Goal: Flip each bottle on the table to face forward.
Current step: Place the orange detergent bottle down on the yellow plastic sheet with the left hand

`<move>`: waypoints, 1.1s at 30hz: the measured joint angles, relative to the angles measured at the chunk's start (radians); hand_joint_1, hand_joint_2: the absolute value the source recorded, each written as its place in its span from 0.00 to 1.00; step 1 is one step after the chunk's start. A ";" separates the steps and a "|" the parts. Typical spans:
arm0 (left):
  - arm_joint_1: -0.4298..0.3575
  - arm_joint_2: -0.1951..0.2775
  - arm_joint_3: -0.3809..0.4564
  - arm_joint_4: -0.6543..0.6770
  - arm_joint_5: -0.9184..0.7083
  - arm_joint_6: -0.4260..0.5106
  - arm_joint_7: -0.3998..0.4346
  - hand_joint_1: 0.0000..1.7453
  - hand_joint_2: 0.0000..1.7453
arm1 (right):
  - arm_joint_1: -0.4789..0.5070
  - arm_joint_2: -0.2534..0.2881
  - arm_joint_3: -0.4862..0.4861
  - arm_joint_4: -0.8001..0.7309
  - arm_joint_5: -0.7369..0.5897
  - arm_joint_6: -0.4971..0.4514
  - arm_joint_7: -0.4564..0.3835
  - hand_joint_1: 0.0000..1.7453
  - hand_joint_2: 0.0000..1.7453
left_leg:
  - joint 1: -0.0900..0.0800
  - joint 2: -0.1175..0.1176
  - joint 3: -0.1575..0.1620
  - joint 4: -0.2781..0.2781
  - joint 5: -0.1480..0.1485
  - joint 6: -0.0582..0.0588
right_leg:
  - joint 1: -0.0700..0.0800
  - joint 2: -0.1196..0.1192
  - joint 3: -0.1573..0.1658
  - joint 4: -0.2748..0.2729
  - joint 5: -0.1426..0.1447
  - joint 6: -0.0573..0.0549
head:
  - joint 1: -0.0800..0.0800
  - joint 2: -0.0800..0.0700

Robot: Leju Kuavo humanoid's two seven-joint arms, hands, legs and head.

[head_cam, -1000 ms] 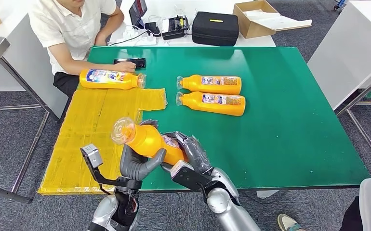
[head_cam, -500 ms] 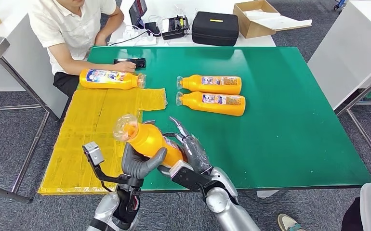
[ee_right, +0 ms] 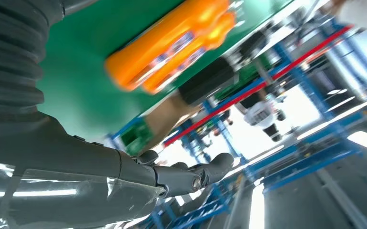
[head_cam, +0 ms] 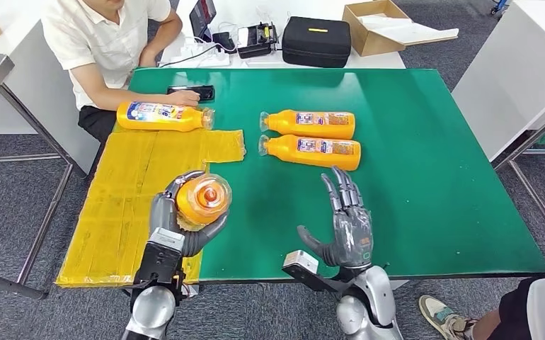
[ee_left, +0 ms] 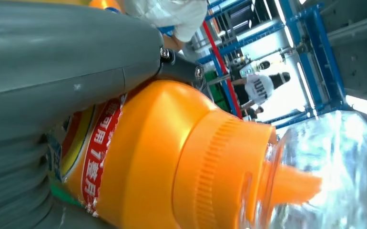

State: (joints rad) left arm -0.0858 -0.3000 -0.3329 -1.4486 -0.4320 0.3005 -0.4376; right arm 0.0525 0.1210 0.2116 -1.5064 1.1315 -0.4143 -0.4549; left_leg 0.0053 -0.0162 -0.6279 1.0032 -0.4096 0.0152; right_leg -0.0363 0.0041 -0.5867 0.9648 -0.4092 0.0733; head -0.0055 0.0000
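Covering most of the frame, a green bench (head_cam: 425, 184) is seen, with a yellow mat (head_cam: 128, 205) at its left. Two orange bottles (head_cam: 311, 139) are laid side by side at the upper middle, and one more bottle (head_cam: 162, 116) at the upper left. At the lower left, a bottle (head_cam: 202, 199) is gripped by the left hand (head_cam: 178, 223), cap pointed up at the camera. Nothing is held by the right hand (head_cam: 347, 227); its fingers (head_cam: 340, 185) are spread.

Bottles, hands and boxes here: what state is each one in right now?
Held bottle: gripped in the left hand, clear cap toward the camera.
Right hand: open, fingers spread, holding nothing.
Two bottles: lying side by side on the green table.
Bottle by the person: lying flat.
Cardboard box: open.
Black case: closed.
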 joint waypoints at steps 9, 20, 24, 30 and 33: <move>-0.006 -0.004 0.120 -0.096 -0.449 0.191 0.083 1.00 1.00 | 0.016 -0.026 -0.110 -0.100 0.040 -0.045 0.016 0.00 1.00 | 0.000 0.000 0.000 0.000 0.001 0.000 | 0.000 0.000 0.000 0.000 0.000 0.000 | 0.000 0.000; -0.069 -0.004 0.172 0.059 -0.871 0.064 0.286 1.00 1.00 | -0.061 -0.039 -0.207 -0.122 -0.057 -0.007 -0.095 0.00 1.00 | 0.000 0.000 0.000 0.000 0.001 0.000 | 0.000 0.000 0.000 0.000 0.001 0.000 | 0.000 0.000; -0.141 0.006 0.163 0.232 -0.973 0.025 0.342 1.00 1.00 | -0.105 -0.049 -0.199 -0.042 -0.085 -0.006 -0.127 0.00 1.00 | 0.000 0.000 0.000 0.000 0.001 0.000 | 0.000 0.000 0.000 0.000 0.001 0.000 | 0.000 0.000; -0.265 0.029 0.153 0.525 -0.990 -0.024 0.317 1.00 1.00 | -0.165 -0.049 -0.165 0.077 -0.156 -0.012 -0.186 0.00 1.00 | 0.000 0.000 0.000 0.000 0.002 0.000 | 0.000 0.000 0.000 0.000 0.001 0.000 | 0.000 0.000; -0.306 0.043 0.141 0.641 -1.002 -0.016 0.318 1.00 1.00 | -0.179 -0.049 -0.157 0.116 -0.180 -0.013 -0.199 0.00 1.00 | 0.000 0.000 0.000 0.000 0.002 0.000 | 0.000 0.000 0.000 0.001 0.001 0.000 | 0.000 0.000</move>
State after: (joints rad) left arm -0.3922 -0.2566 -0.1915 -0.8075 -1.4339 0.2845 -0.1197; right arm -0.1269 0.0723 0.0547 -1.3906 0.9513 -0.4273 -0.6542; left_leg 0.0051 -0.0165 -0.6277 1.0034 -0.4080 0.0151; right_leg -0.0365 0.0037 -0.5862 0.9653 -0.4081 0.0737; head -0.0053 0.0000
